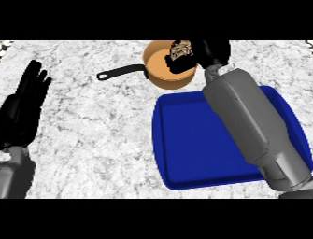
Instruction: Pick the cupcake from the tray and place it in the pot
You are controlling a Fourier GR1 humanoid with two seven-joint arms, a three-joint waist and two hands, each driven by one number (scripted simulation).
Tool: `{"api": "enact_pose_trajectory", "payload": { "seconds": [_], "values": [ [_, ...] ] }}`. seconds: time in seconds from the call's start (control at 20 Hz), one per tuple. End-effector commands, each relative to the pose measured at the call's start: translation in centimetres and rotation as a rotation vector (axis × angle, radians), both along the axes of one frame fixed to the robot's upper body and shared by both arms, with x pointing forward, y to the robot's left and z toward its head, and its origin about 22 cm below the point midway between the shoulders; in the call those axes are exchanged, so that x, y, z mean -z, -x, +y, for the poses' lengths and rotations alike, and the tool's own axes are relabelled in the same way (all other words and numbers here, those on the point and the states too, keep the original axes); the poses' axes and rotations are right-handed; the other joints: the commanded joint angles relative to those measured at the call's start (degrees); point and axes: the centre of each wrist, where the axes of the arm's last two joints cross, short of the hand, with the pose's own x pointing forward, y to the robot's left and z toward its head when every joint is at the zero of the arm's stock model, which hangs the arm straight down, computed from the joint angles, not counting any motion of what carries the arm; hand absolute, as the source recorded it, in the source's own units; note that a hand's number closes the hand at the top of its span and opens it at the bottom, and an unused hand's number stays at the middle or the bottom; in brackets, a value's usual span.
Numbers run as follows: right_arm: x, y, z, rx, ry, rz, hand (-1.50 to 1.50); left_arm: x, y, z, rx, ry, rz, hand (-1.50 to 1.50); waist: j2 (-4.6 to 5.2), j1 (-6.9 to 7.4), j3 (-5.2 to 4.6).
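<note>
We saw the right hand (212,52) at about 1 o'clock in the head view, its fingers curled round the cupcake (181,47) and clamped on it. The cupcake sat over the pot's (160,70) opening, near the rim at the pot's 2 o'clock side; we could not tell whether it touched the inside. The pot stood at 12 o'clock on the worktop (96,121), close to the far edge, with its handle (121,72) pointing out toward 9 o'clock.

The tray (193,140) lay just below the pot, toward 5 o'clock, its upper rim near the pot's base. The right forearm (248,116) ran across the tray's right half from 5 o'clock up to the pot, covering part of the right rim. The tray's left half showed bare blue.

The left hand (19,109) rested at 9 o'clock by the left edge, fingers straight and apart, pointing up. Between it and the tray and pot handle we saw a wide stretch of open worktop.
</note>
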Motion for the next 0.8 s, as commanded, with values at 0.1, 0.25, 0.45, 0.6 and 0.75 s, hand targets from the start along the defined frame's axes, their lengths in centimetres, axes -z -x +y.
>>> {"api": "enact_pose_trajectory", "payload": {
  "seconds": [0.1,0.25,0.45,0.6,0.75],
  "values": [
    [3.3,-2.2,0.4,-0.003,-0.072,0.145,1.50,0.3,0.2,-0.1,0.029,0.005,-0.011,0.00,0.25,0.78,0.01],
    [4.3,-3.4,-2.9,0.045,-0.122,0.259,-1.50,-0.9,-0.3,-0.9,0.011,0.008,-0.002,0.00,0.44,1.05,0.06],
    [6.9,-3.1,-2.7,-0.102,-0.219,0.326,-1.50,-0.2,-0.7,0.2,0.029,0.001,0.004,0.00,0.87,1.45,0.06],
    [6.8,-2.9,-0.3,-0.190,-0.341,0.340,-1.50,-0.6,-0.6,-1.4,0.042,0.008,-0.015,0.00,0.83,1.78,0.10],
    [4.0,-4.0,-1.6,-0.219,-0.542,0.253,-1.50,-0.9,-1.2,-1.5,0.036,0.005,0.008,0.00,0.95,1.64,0.15]
  ]
}}
